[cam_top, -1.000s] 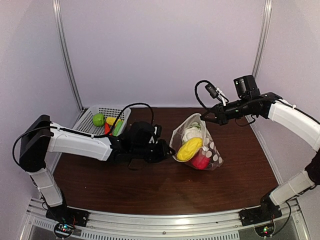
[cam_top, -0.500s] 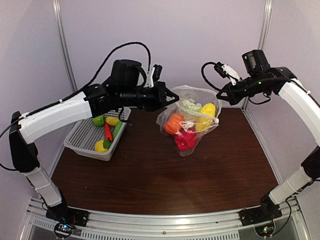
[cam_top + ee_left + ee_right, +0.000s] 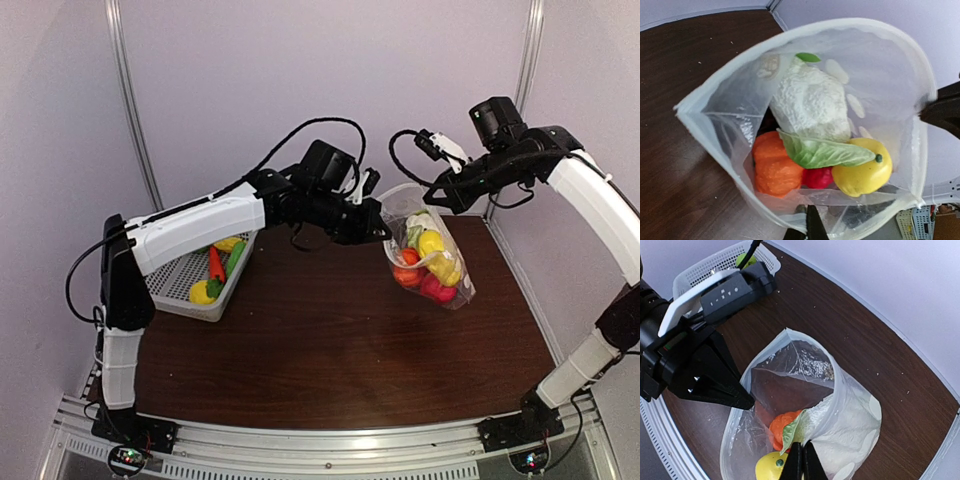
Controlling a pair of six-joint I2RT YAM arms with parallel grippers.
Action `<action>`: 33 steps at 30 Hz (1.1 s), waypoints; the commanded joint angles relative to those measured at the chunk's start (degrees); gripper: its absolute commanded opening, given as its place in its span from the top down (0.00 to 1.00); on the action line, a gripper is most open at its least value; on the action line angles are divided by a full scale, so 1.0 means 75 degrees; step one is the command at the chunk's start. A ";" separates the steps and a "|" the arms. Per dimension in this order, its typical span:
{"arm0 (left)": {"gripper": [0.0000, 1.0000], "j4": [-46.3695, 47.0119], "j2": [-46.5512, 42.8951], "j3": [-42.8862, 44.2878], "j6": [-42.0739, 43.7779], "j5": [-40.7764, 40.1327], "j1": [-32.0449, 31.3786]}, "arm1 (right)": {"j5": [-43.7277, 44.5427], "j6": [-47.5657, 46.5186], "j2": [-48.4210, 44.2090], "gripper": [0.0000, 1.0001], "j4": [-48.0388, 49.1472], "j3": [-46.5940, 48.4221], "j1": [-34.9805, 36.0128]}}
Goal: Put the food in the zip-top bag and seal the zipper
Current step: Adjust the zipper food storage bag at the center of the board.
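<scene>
Above the dark wooden table [image 3: 330, 350], we've got the clear polka-dot zip-top bag [image 3: 461, 289] hanging open, the left gripper [image 3: 383, 228] and the right gripper [image 3: 437, 203] each pinched tight on opposite rims, with plastic toy food [image 3: 810, 105] inside.

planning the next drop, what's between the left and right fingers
The open mouth of the zip-top bag, rim pinched by left fingers and right fingers; clearest in right wrist view.
</scene>
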 commanded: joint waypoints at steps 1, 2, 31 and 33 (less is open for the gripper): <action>1.00 -0.0024 0.0287 0.0305 0.0255 -0.0113 0.0412 | 0.0852 0.0085 -0.0278 1.00 0.0958 -0.0575 0.0072; 1.00 0.0486 0.0365 0.0117 -0.0268 0.1065 0.0538 | 0.0399 -0.0095 -0.0085 1.00 0.0479 -0.0089 0.0062; 1.00 0.1119 -0.0578 -0.2281 -0.0466 0.1400 0.0688 | 0.0256 -0.0266 0.1027 1.00 0.0710 -0.1659 0.0050; 1.00 0.0779 -0.0742 -0.1401 -0.0166 0.1413 0.0483 | 0.0225 -0.0208 0.0671 1.00 0.0782 -0.1156 0.0051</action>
